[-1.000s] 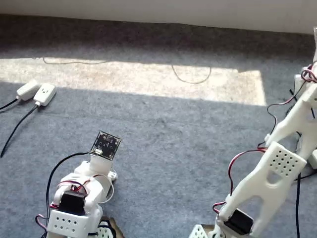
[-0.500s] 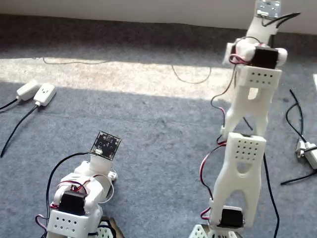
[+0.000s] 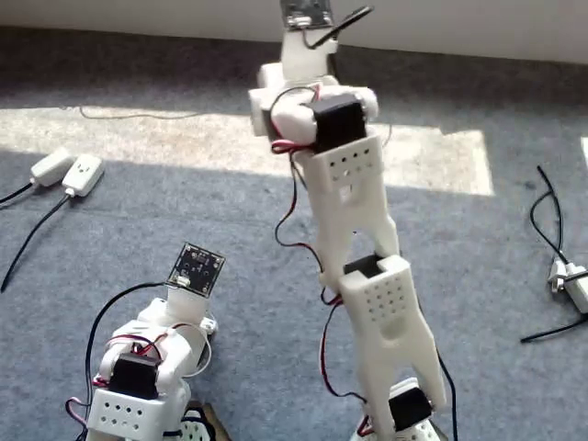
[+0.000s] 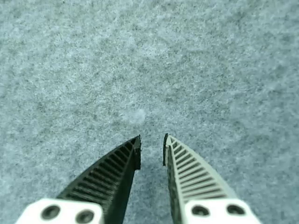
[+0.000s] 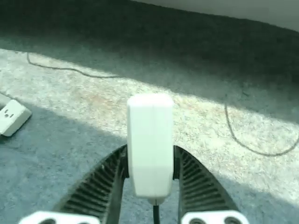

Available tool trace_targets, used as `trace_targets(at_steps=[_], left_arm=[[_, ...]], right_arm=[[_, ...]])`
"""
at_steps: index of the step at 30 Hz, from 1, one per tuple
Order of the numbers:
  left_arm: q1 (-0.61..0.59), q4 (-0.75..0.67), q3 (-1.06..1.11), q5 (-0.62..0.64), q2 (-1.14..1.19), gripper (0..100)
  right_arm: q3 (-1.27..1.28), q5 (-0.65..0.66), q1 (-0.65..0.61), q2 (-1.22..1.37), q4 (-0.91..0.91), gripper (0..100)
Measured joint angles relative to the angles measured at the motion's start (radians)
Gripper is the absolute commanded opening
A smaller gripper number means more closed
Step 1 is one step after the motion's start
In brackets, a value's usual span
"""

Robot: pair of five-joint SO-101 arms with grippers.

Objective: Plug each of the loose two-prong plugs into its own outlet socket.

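Note:
My right gripper is shut on a white plug block, whose black cord hangs down between the fingers. It is held above the sunlit strip of carpet at the back. The right arm stretches from the front edge to the back middle. A white outlet socket lies at the far left beside a second white block, both on black cords. The socket's slotted face lies off to the side in the right wrist view. My left gripper hangs barely open over bare carpet near the front left.
Another white plug with looping black cords lies at the right edge. A thin wire curls on the sunlit strip at the back. The folded left arm takes up the front left corner. Grey carpet covers the middle.
The right arm has swung from the right edge leftward across the back to the upper middle, carrying the white plug block. The left arm has not moved.

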Motion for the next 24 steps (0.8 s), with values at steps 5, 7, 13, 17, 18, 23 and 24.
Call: trace_targets(at_steps=[5, 7, 13, 17, 18, 23, 24], left_arm=[[-0.002, 0.000, 0.000, 0.000, 0.000, 10], [-0.002, 0.000, 0.000, 0.000, 0.000, 10], [-0.002, 0.000, 0.000, 0.000, 0.000, 10], [-0.002, 0.000, 0.000, 0.000, 0.000, 10], [-0.002, 0.000, 0.000, 0.000, 0.000, 10], [-0.002, 0.000, 0.000, 0.000, 0.000, 10], [-0.002, 0.000, 0.000, 0.000, 0.000, 10]], right_arm=[[0.172, 0.000, -0.094, -0.207, 0.000, 8.0], [0.342, -0.009, -0.100, -0.293, 0.000, 8.0], [0.875, -0.120, -0.035, -0.477, 0.000, 8.0], [1.111, -0.132, 0.040, -0.499, 0.000, 8.0], [1.158, -0.133, 0.049, -0.499, -0.003, 8.0], [1.430, -0.133, 0.052, -0.500, -0.146, 8.2], [1.490, -0.133, 0.052, -0.500, -0.195, 8.8]])
